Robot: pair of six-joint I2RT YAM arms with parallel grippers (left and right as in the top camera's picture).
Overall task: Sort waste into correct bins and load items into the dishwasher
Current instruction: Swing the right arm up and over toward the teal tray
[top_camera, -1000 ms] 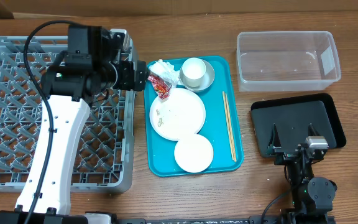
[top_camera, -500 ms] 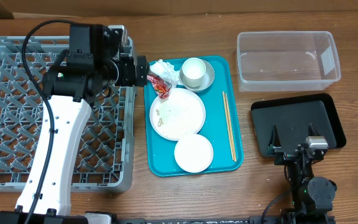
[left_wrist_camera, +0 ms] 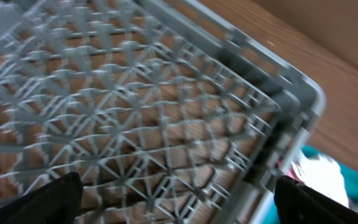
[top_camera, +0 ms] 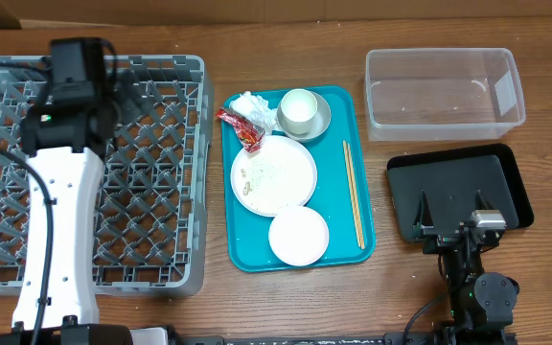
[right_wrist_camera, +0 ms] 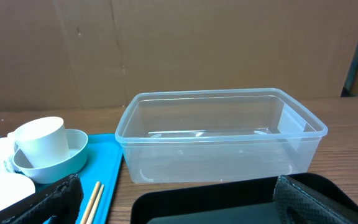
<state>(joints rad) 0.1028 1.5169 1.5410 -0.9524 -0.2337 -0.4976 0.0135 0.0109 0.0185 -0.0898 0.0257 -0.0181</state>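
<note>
The left hand (left_wrist_camera: 188,200) is hovering wide apart, seemingly empty, over the rack (top_camera: 161,192); next it is moving further left, away from the wrapper (top_camera: 241,129).

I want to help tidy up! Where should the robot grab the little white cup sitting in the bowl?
Probably by its rim, coming straight down from above and pinching the wall, one side inside and one outside. The white cup stands upright with its mouth open upward, and the grey-green bowl wraps its lower part, so a low side grip looks blocked.
</note>
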